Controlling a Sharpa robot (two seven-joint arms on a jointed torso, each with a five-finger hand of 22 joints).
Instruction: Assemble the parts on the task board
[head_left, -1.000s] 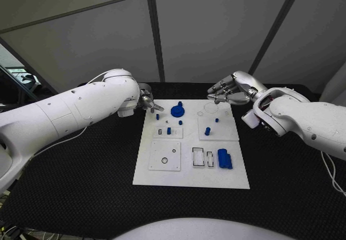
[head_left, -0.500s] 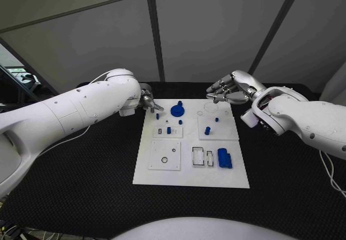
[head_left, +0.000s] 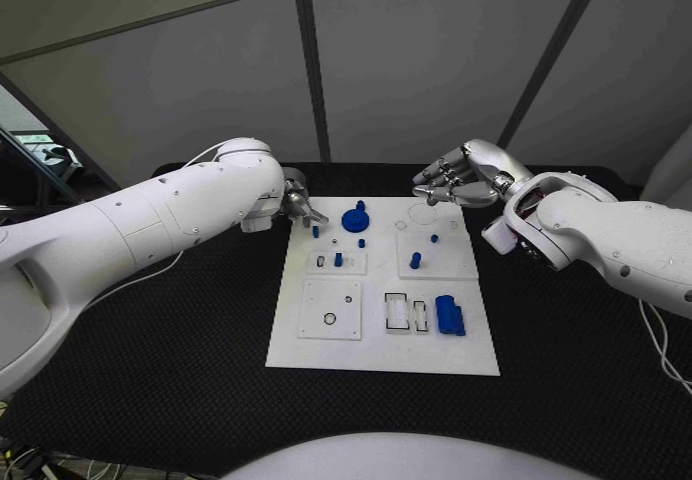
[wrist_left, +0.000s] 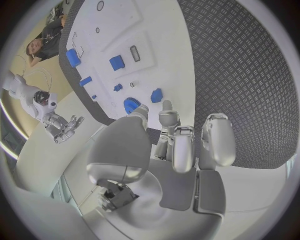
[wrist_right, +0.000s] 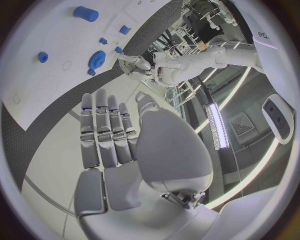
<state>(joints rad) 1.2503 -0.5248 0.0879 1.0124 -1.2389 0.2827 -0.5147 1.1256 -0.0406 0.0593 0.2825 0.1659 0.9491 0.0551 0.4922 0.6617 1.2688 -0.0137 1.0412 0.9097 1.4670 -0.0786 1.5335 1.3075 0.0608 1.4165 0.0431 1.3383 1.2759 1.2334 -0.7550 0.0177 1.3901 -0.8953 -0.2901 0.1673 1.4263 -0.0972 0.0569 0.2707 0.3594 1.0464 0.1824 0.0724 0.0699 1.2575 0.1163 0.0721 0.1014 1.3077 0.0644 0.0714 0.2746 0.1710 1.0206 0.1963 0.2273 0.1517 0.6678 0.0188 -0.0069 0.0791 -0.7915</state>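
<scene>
Looking at the board: task board (head_left: 382, 350) sits flat mid-table (head_left: 159, 380), white on black.
Left robot hand (head_left: 297, 205): hovers at the board's far left corner, fingers loosely apart, grasping nothing.
Right robot hand (head_left: 459, 180): floats past the far right corner, fingers close together and slightly curled, empty too.
Parts: blue gear (head_left: 355, 222) near the far edge, blue cylinder (head_left: 450, 316) lying by the slots lower right, small pegs (head_left: 414, 262) between.

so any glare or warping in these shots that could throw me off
Head view: even light, straight edges, the white task board bright but its blue parts readable. Left wrist view: strong fisheye bend on the board's edge, the left hand looming large. Right wrist view: same bending, plus a bright ceiling light strip glaring beside the right hand.
</scene>
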